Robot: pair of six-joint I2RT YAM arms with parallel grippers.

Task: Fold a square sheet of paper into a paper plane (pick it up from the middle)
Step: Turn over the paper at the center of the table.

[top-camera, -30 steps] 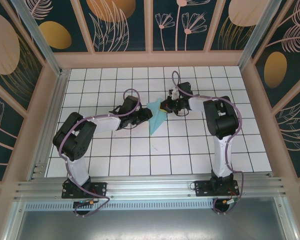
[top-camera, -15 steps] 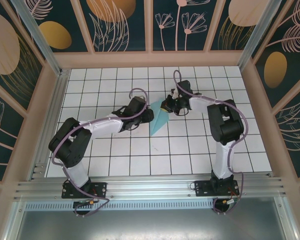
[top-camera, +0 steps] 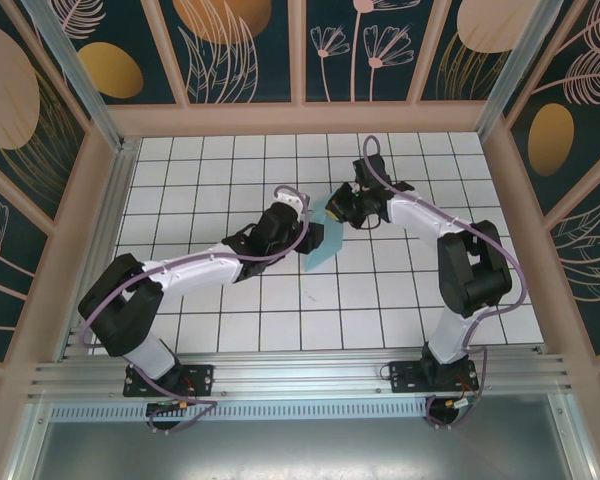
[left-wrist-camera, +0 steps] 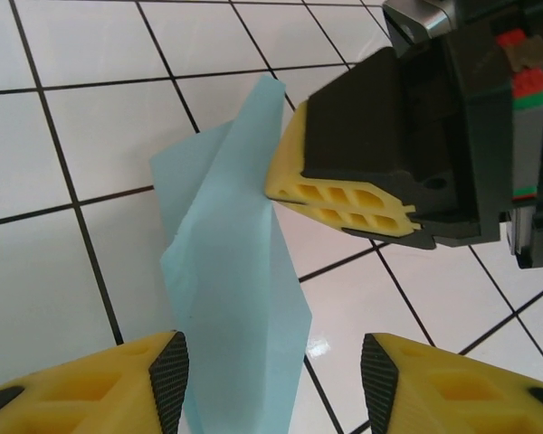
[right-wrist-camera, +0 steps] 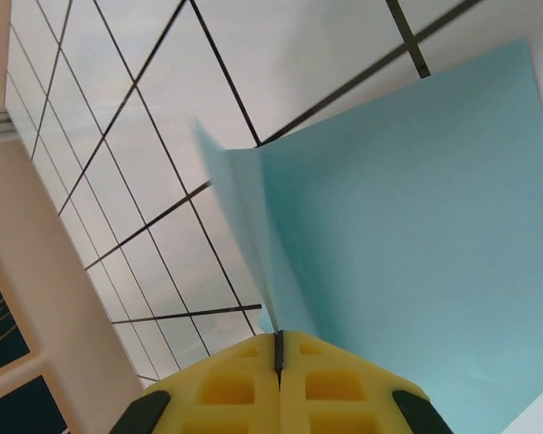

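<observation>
Left wrist view shows my left pincer (left-wrist-camera: 273, 375) open, holding nothing, the blue paper (left-wrist-camera: 240, 280) standing between its fingers (left-wrist-camera: 167, 375), while my right pincer (right-wrist-camera: 279, 353) squeezes its edge tight, partly folded, no plane yet

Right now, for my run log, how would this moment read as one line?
paper: partly folded | right jaws: shut on its edge | left jaws: open, straddling its near end, no grip
</observation>
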